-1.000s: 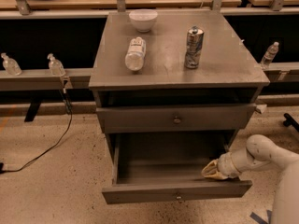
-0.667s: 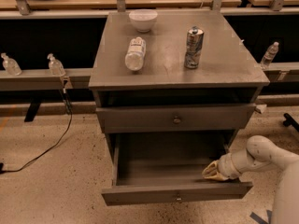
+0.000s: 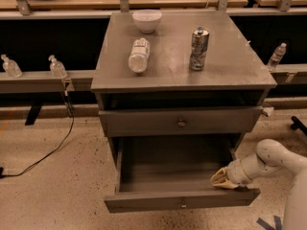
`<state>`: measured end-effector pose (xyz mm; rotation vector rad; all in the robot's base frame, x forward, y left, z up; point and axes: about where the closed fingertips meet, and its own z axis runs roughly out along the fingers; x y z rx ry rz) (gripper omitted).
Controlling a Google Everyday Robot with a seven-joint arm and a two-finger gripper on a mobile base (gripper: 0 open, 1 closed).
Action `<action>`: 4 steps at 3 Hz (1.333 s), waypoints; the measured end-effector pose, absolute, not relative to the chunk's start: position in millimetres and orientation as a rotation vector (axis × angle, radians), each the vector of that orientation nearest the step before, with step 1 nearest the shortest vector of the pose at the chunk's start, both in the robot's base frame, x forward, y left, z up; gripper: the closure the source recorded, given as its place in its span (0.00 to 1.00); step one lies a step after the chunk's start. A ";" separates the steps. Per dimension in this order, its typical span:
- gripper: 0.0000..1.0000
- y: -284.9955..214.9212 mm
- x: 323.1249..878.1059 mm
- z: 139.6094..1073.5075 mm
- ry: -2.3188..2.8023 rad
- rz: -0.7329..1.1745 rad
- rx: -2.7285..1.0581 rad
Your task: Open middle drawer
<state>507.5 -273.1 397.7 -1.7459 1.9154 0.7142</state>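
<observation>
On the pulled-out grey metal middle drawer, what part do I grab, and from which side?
Take the grey metal middle drawer by the top edge of its flat front, coming from above. It stands pulled out, so that edge is exposed, while the small round knob probably offers little to hold. The gripper sits inside at the right end, just behind that front.

The middle drawer [image 3: 153, 201], grey metal with a plain flat front and a small round knob [image 3: 182, 205] at its centre, is standing wide open. It is jutting level from the cabinet toward the camera and showing a bare, dark interior. The gripper [image 3: 218, 180] is sitting inside the drawer's right front corner, just behind the front panel and beside the right wall.
</observation>
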 end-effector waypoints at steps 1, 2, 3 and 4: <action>1.00 -281.7 495.3 439.3 1.805 0.710 -1.720; 1.00 -286.7 482.2 492.1 1.676 0.634 -1.715; 0.97 -295.9 481.1 534.3 1.583 0.527 -1.654; 0.74 -315.4 480.0 555.1 1.605 0.503 -1.494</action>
